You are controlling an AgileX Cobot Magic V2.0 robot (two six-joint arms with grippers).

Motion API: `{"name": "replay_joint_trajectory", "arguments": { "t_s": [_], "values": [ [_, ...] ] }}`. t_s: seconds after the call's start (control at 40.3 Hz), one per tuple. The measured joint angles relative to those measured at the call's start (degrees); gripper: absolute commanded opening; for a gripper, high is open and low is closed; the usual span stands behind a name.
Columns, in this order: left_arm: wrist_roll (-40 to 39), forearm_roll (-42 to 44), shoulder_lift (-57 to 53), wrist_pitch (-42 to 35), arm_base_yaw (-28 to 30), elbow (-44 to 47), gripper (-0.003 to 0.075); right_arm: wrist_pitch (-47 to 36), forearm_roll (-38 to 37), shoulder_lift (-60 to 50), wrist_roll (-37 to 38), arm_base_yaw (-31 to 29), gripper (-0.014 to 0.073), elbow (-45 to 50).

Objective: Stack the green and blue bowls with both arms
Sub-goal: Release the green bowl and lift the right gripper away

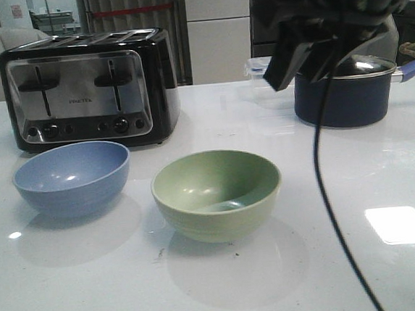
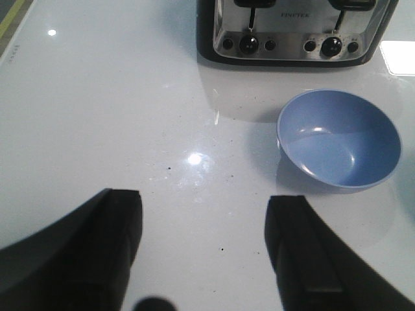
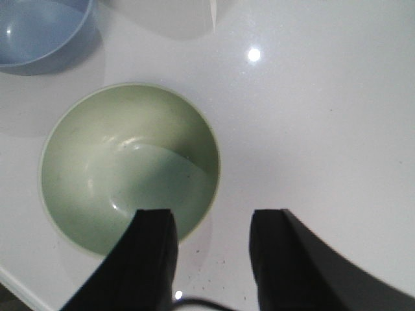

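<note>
Blue bowl [image 1: 73, 177]: sitting on the white table [image 1: 384, 183], just in front of the toaster [image 1: 89, 88]. Nothing inside. Not touched by any claw.

Green bowl [image 1: 217, 192]: sitting on the table too, beside the blue one but not touching it. Nothing inside.

Stacking: not started. Both bowls apart, each alone on the table.

Left claw [image 2: 204, 243]: wide apart, holding nothing. Up over bare table, with the blue bowl near it and off to one side.

Right claw [image 3: 213, 256]: also apart, holding nothing. Up over the edge of the green bowl, one finger [image 3: 152, 253] over the inside, the other over the table outside. Touching the rim or not: not touching.

Right arm [image 1: 327, 21]: high up in the front view, in front of the dark pot [image 1: 344, 92], black cable [image 1: 330, 188] hanging down.

Left to do: grab one bowl, lift it, put it inside the other. Probably the green one first, since the right claw is lined up on its rim.
</note>
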Motion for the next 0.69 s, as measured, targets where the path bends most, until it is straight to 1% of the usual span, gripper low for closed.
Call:
{"name": "replay_joint_trajectory", "arguments": {
  "t_s": [0.149, 0.273, 0.372, 0.471, 0.645, 0.694],
  "values": [
    [0.34, -0.71, 1.02, -1.16, -1.71, 0.0, 0.0475, -0.47, 0.0, -10.01, -1.75, 0.0, 0.0401, 6.47],
    [1.43, -0.93, 3.93, -1.81, -4.99, 0.0, 0.0476, -0.47, 0.0, -18.41, -2.09, 0.0, 0.0401, 11.21],
    [1.43, -1.01, 7.93, -1.94, -7.66, -0.14, 0.0477, -0.47, 0.0, -23.96, -2.21, 0.0, 0.0401, 13.87],
    [1.43, -1.53, 12.51, -2.04, -8.93, -1.39, 0.0485, -0.25, 0.0, -29.06, -2.21, 0.0, 0.0401, 16.13],
    [1.43, -2.99, 22.21, -2.15, -9.31, -5.9, 0.0559, 1.97, 0.0, -33.76, -2.21, 0.0, 0.0401, 17.14],
    [1.43, -3.1, 25.19, -2.16, -9.31, -7.51, 0.0568, 2.46, 0.0, -34.12, -2.21, 0.0, 0.0401, 17.14]
  ]
}}
